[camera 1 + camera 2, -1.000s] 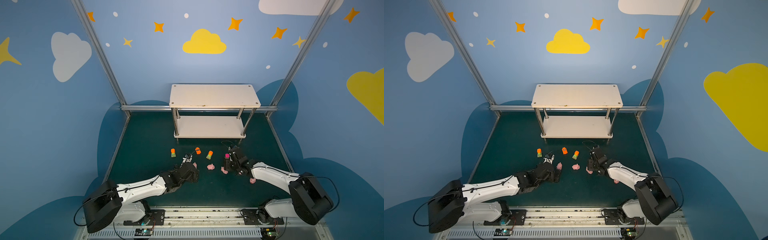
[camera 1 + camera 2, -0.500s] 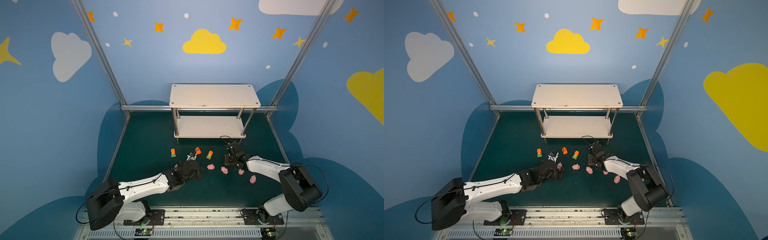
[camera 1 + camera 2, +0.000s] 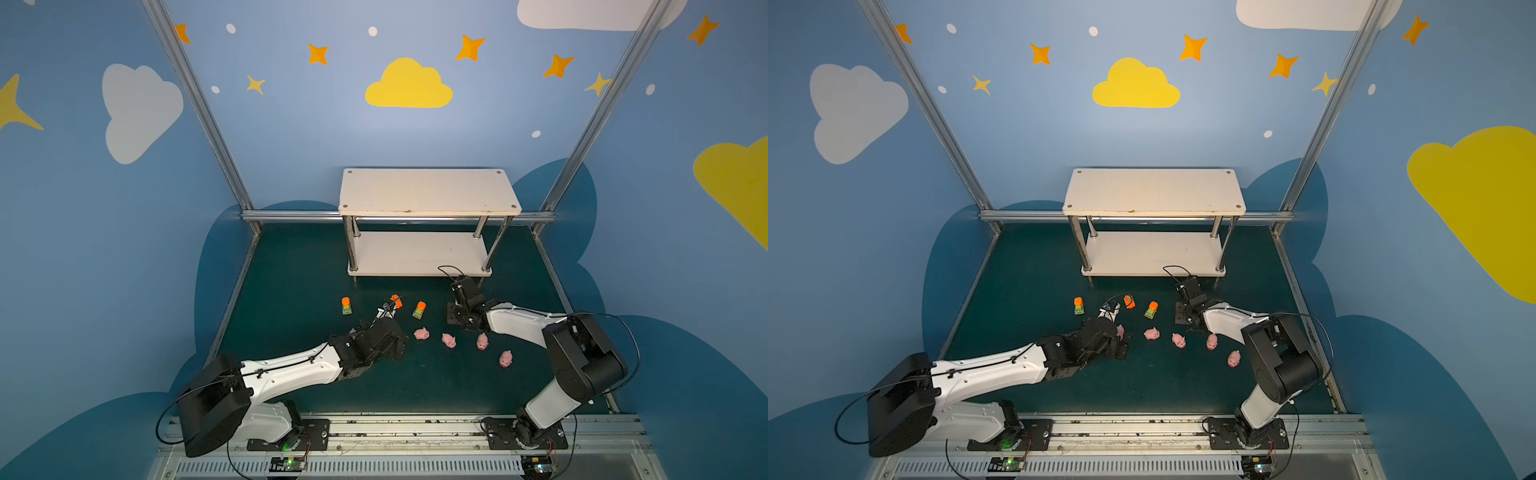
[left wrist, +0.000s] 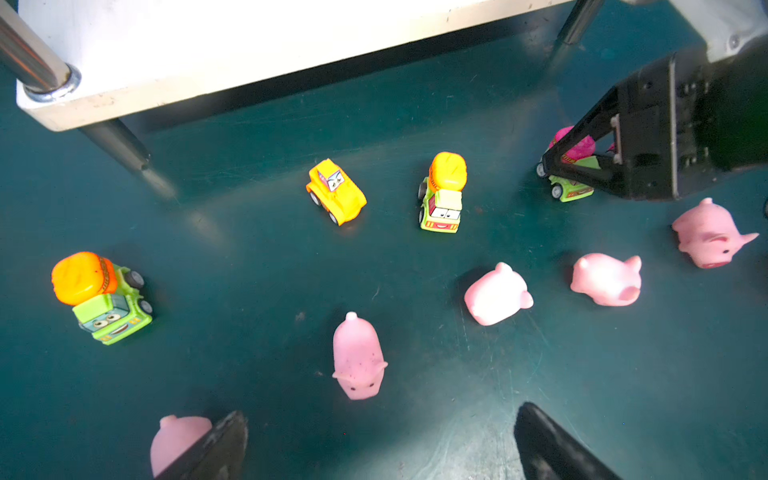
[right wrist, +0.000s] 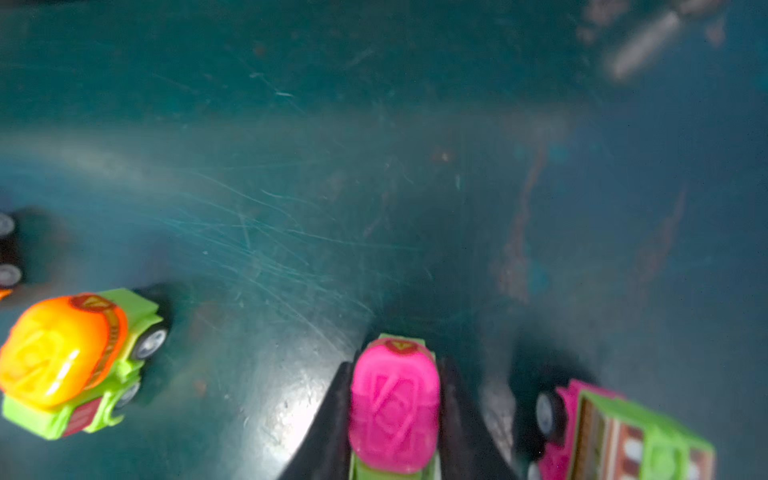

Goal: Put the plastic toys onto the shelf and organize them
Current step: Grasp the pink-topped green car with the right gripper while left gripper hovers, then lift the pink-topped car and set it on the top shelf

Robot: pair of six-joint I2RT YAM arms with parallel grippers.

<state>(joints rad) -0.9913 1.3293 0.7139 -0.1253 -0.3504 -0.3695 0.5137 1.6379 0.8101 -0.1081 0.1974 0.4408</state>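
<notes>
Clamping the right gripper (image 5: 395, 365) on the pink-topped green truck (image 5: 395, 411), one dark finger flat against each side, low over the green mat (image 3: 291, 270) and seemingly not yet lifted. Reads as the pick-up step for a first vehicle, since both boards of the shelf (image 3: 428, 195) lie bare and every toy in sight sits on the mat. Leaves a pink-and-green vehicle (image 5: 623, 432) just beside one finger and an orange-topped truck (image 5: 75, 365) well apart on the other side, neither touched. Calls next for a straight lift clear of that close neighbour, then a carry to the shelf, which stands near the right gripper on the side away from its base, and a level set-down so the wheels do not roll. Shows the left gripper (image 4: 380, 415) spread wide and holding nothing, low over the pigs, with one pig (image 4: 359, 357) just ahead of the gap between its fingers and a second pig (image 4: 178, 440) at the outside of one finger, touching or merely behind it, cannot tell which. Needs, for that arm, a short advance to straddle the nearer pig before closing.
</notes>
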